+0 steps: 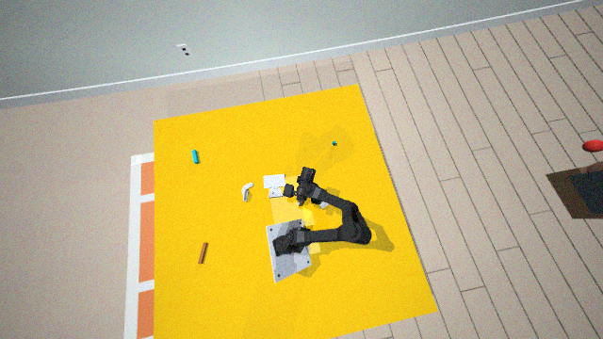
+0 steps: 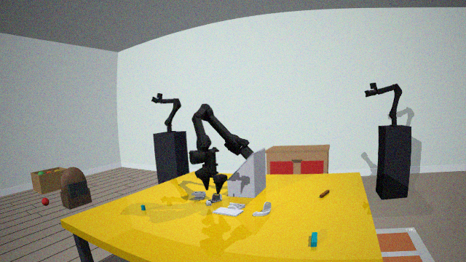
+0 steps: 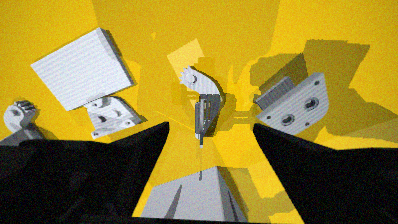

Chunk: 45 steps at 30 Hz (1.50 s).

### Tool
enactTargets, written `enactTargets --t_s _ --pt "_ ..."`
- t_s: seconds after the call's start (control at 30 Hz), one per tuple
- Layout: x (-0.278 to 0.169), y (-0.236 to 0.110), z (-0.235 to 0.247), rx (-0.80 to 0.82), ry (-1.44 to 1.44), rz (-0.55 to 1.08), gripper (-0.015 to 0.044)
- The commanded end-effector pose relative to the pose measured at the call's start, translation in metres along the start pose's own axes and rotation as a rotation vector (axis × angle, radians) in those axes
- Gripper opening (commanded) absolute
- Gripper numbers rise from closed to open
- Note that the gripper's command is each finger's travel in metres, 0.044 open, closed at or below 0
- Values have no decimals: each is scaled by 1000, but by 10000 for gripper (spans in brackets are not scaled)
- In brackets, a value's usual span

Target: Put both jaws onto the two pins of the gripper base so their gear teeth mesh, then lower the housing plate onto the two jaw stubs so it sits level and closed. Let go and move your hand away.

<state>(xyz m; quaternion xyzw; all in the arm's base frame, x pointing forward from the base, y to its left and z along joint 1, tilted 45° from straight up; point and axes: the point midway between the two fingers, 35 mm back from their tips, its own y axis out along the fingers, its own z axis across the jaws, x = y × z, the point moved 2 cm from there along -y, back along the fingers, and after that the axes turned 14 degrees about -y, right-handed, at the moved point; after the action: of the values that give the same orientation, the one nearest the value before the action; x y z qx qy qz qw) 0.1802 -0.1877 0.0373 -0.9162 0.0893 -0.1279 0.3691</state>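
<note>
The gripper base [image 1: 274, 181] [image 2: 228, 211] [image 3: 80, 70] lies flat, its pin end toward the arm's mount; no jaw is on it. One white jaw [image 3: 202, 84] lies on the table below my gripper [image 2: 212, 191] [image 3: 210, 126]. The gripper is open and empty, pointing down, with its fingertips low on either side of that jaw in the wrist view. The other jaw [image 1: 245, 192] [image 2: 263, 209] [image 3: 17, 116] lies apart, beyond the base. The housing plate [image 1: 324, 204] [image 2: 199, 196] [image 3: 297, 107] lies on the opposite side, its two holes showing in the wrist view.
The arm's grey wedge mount [image 1: 288, 266] [image 2: 256, 175] [image 3: 200, 197] stands close to the parts. A teal block [image 1: 195, 156] [image 2: 314, 239], a small teal cube [image 1: 334, 143] [image 2: 143, 207] and a brown bar [image 1: 203, 253] [image 2: 324, 193] lie farther out on the yellow table.
</note>
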Motion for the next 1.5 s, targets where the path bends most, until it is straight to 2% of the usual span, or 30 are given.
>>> enactTargets --t_s 0.0,0.9,1.47 --pt "-2 6 2 5 -9 8 440" --pt "-3 49 2 3 -10 9 440" --pt "-3 50 2 3 -10 8 440"
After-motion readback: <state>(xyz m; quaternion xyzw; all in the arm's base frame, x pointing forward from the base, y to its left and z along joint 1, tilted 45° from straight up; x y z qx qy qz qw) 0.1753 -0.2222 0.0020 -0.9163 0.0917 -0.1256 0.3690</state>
